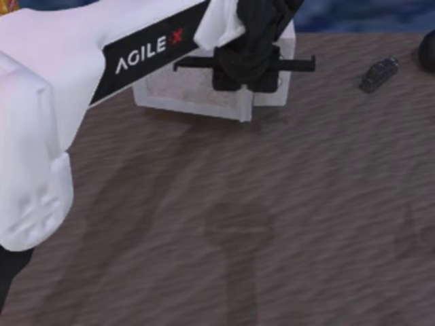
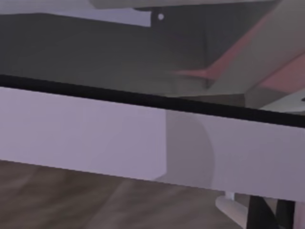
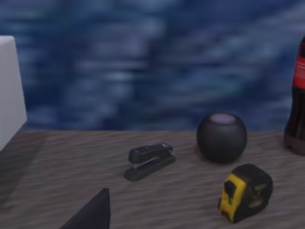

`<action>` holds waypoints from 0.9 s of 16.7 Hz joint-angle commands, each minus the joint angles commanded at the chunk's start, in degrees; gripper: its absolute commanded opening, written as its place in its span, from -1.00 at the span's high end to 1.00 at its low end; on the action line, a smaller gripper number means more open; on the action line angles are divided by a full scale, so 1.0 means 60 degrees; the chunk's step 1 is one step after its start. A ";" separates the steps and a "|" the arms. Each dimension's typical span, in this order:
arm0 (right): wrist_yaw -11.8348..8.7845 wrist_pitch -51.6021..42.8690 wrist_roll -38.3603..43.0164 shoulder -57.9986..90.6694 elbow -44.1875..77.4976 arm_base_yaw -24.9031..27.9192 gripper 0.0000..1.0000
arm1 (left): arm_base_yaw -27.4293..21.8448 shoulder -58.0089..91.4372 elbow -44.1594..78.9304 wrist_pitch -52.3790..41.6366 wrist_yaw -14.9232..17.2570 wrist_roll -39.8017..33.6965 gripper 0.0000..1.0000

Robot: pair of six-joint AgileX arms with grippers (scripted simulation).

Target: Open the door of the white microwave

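**Count of things on the table**

You have one microwave point(image 1: 204, 92) with one door point(image 1: 194, 88), hanging partly open. You see one stapler point(image 3: 148, 161), one dark round speaker point(image 3: 221, 137), one yellow-and-black tape measure point(image 3: 244, 192) and one cola bottle point(image 3: 297, 102), only partly in frame. Two arms: the left arm point(image 1: 81, 75) reaches across the top view; of the right arm you see only one dark tip in its wrist view.

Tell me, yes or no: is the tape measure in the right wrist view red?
No. The tape measure is yellow and black, lying on the table near the dark sphere.
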 joint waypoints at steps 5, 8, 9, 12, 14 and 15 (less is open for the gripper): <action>0.0000 0.0000 0.0000 0.0000 0.0000 0.0000 -1.00 | 0.0000 0.0000 0.0000 0.0000 0.0000 0.0000 1.00; 0.0000 0.0000 0.0000 0.0000 0.0000 0.0000 -1.00 | -0.0069 0.0068 -0.0011 0.0003 0.0040 -0.0034 1.00; 0.0000 0.0000 0.0000 0.0000 0.0000 0.0000 -1.00 | -0.0071 0.0043 -0.0044 0.0023 0.0046 -0.0009 1.00; 0.0000 0.0000 0.0000 0.0000 0.0000 0.0000 -1.00 | -0.0040 -0.0347 -0.0626 0.0338 0.0170 0.0354 1.00; 0.0000 0.0000 0.0000 0.0000 0.0000 0.0000 -1.00 | 0.0017 -0.0698 -0.1168 0.0632 0.0298 0.0648 1.00; 0.0000 0.0000 0.0000 0.0000 0.0000 0.0000 -1.00 | 0.0043 -0.0847 -0.1407 0.0760 0.0359 0.0776 1.00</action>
